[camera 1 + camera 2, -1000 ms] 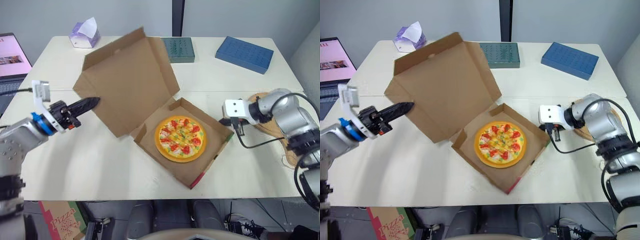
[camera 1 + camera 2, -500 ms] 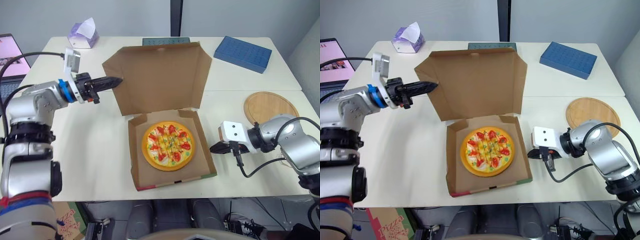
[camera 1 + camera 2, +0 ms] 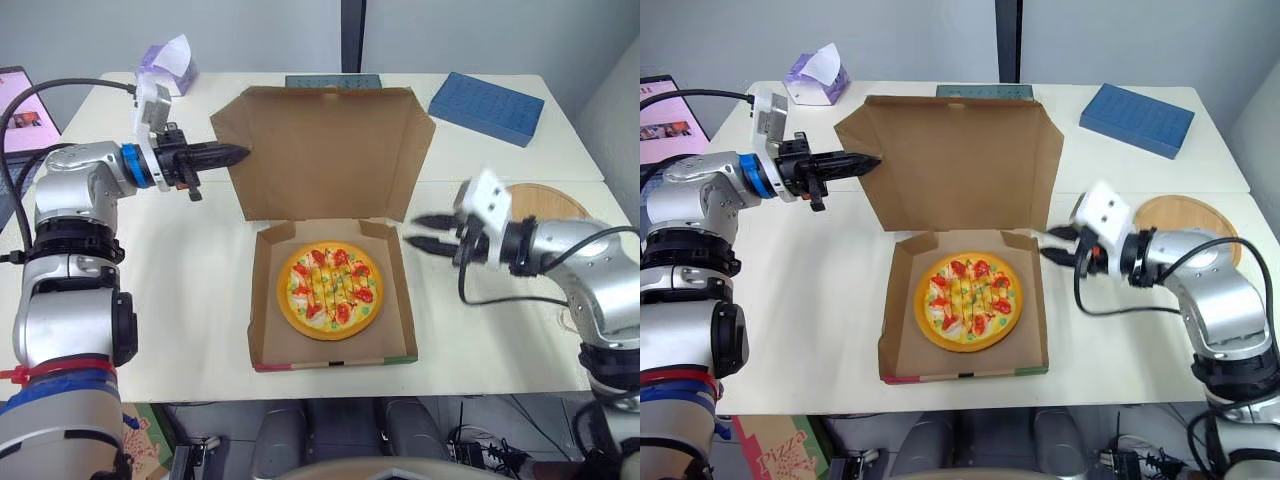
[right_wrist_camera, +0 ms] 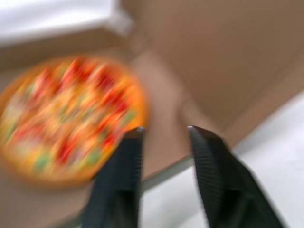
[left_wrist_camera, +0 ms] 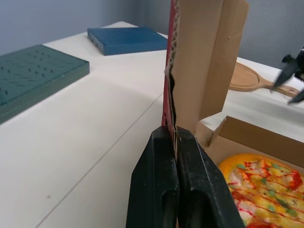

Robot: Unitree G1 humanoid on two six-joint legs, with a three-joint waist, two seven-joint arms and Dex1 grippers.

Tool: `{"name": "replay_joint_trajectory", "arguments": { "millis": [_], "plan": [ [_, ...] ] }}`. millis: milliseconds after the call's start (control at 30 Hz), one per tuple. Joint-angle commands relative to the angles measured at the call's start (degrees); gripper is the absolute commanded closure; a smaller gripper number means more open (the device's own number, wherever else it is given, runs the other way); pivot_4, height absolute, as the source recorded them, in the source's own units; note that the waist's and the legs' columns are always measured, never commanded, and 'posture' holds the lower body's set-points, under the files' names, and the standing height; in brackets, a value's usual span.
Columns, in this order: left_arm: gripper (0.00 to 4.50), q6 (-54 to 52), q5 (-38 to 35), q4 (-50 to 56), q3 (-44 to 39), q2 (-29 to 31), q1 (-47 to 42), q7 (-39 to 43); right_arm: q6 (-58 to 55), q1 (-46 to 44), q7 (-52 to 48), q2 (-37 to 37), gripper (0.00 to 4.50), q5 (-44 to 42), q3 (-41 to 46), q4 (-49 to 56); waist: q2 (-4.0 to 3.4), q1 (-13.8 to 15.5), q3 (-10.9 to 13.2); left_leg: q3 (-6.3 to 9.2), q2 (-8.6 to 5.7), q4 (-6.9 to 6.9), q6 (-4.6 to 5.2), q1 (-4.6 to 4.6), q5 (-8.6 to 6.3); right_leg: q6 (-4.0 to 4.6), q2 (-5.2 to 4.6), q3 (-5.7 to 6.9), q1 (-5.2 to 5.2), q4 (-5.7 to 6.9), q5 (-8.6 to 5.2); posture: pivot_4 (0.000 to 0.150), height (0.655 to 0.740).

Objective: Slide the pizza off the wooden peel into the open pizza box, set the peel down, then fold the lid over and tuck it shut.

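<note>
left hand [image 3: 240, 153] clamped on the lid [image 3: 330, 150] at its left edge, lid standing upright. pizza [image 3: 330, 290] sits in the box [image 3: 262, 335]. right hand [image 3: 418, 229] empty, fingers apart, just beside the box's right wall. peel [image 3: 545, 198] flat on the bench [image 3: 190, 290], far right.

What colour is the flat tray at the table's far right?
The tray is blue, clearest in left eye view.

A white table [image 3: 200, 300] stands before a grey wall [image 3: 250, 30].
</note>
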State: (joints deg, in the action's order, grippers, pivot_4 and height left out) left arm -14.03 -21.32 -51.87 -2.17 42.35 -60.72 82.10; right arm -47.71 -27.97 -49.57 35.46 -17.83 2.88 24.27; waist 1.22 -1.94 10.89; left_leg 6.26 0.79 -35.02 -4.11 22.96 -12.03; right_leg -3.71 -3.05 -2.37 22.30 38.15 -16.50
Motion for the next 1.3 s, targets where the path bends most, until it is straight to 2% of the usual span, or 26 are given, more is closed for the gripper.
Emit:
{"name": "replay_joint_trajectory", "arguments": {
  "millis": [33, 167, 367, 533, 667, 967, 1167, 1300],
  "plan": [
    [4.5, 1.0, -0.5, 3.4, -2.6, 0.1, -0.2, -0.1, -3.3, -3.7, 7.8, -3.3, 1.45, -2.0, 4.9, -0.2, 0.0, 0.0, 0.0, 0.01, 0.0, 0.01, 0.0, 0.0, 0.0, 0.0, 0.0, 0.01, 0.0, 0.01, 0.0, 0.15, 0.74],
    [4.5, 0.2, -0.6, 5.3, -3.2, 0.0, 0.7, -0.3, -6.1, -6.6, 13.4, -5.6, 0.01, -2.5, 5.7, -0.9, 0.0, -0.1, 0.0, 0.01, 0.0, 0.01, 0.0, 0.0, 0.0, 0.01, 0.0, 0.01, 0.03, 0.07, 0.0, 0.15, 0.74],
    [4.5, -1.4, -1.2, 8.3, -4.6, -0.1, 2.0, -1.2, -7.5, -12.6, 22.0, -11.5, 0.01, -2.2, 6.3, -6.0, 0.0, -0.3, 0.0, 0.0, -0.01, -0.02, 0.01, -0.01, 0.0, 0.01, 0.0, -0.02, 0.14, 0.39, 0.0, 0.15, 0.74],
    [4.5, -3.8, -2.1, 12.9, -5.6, 0.2, 4.4, -2.0, -9.4, -14.8, 23.5, -12.8, 0.01, -3.0, 4.4, -6.9, -0.01, -0.5, 0.0, -0.01, -0.01, -0.02, 0.01, 0.02, 0.01, 0.02, 0.01, -0.04, 0.39, 0.74, -0.01, 0.15, 0.74],
    [4.5, -3.7, -1.7, 15.0, -6.2, 0.2, 6.0, -3.7, -7.5, -14.3, 24.2, -11.5, 1.23, -1.3, 2.0, -7.7, -0.01, -0.6, 0.0, -0.03, -0.01, -0.02, 0.01, 0.03, 0.01, 0.02, 0.0, -0.05, 0.41, 0.76, -0.01, 0.15, 0.74],
    [4.5, -4.7, -1.7, 23.3, -6.8, -1.0, 10.9, -10.7, -5.7, -14.0, 27.0, -11.4, 4.42, 0.1, 1.1, -7.1, -0.01, -0.8, 0.0, -0.04, 0.0, -0.02, 0.02, 0.04, 0.01, 0.02, 0.0, -0.08, 0.44, 0.76, -0.01, 0.15, 0.74],
    [4.5, -5.9, -0.4, 28.2, -4.9, -4.4, 10.3, -18.5, -3.9, -13.8, 30.2, -11.6, 4.49, 2.3, 0.1, -6.4, 0.0, -0.5, 0.0, -0.04, -0.01, -0.05, 0.01, 0.06, 0.01, 0.02, 0.0, -0.09, 0.44, 0.76, -0.01, 0.15, 0.74],
    [4.5, -5.4, 0.8, 27.5, -3.6, -6.8, 7.3, -20.6, -1.7, -14.2, 31.4, -11.7, 4.49, 4.0, -0.6, -7.3, 0.0, -0.5, 0.0, -0.04, -0.02, -0.06, 0.01, 0.07, 0.01, 0.02, 0.0, -0.09, 0.44, 0.76, -0.01, 0.15, 0.74]
  ]
}}
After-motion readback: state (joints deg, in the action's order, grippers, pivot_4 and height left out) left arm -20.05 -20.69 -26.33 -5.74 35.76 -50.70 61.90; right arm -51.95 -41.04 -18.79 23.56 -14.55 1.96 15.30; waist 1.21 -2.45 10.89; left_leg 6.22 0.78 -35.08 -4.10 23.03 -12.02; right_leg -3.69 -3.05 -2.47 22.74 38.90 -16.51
